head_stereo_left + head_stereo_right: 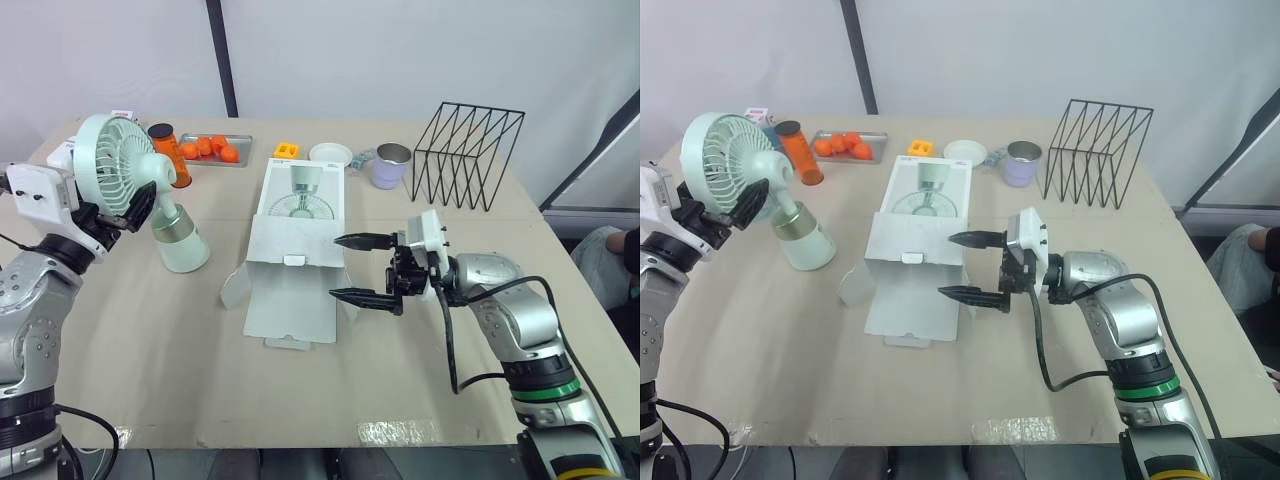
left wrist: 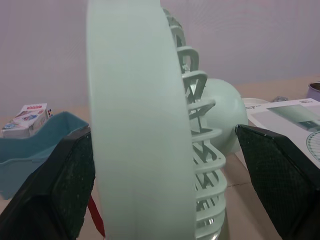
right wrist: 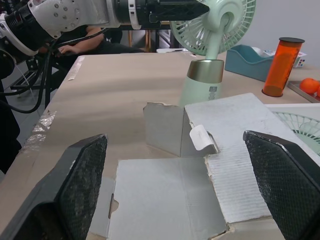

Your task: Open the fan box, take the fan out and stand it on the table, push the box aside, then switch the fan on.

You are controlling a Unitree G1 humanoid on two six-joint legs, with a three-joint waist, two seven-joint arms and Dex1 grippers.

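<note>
The mint-green fan stands on its round base at the table's left, leaning a little. My left gripper is open, one black finger on each side of the fan's head; one finger is at the rim and the other is clear of the grille. The white fan box lies in the middle with its lid and flaps folded open toward me. My right gripper is open at the box's right edge, just above the table, its fingertips pointing at the flap.
Along the far edge are an orange bottle, a tray of oranges, a yellow piece, a white bowl, a lilac mug and a black wire rack. A teal tray sits behind the fan.
</note>
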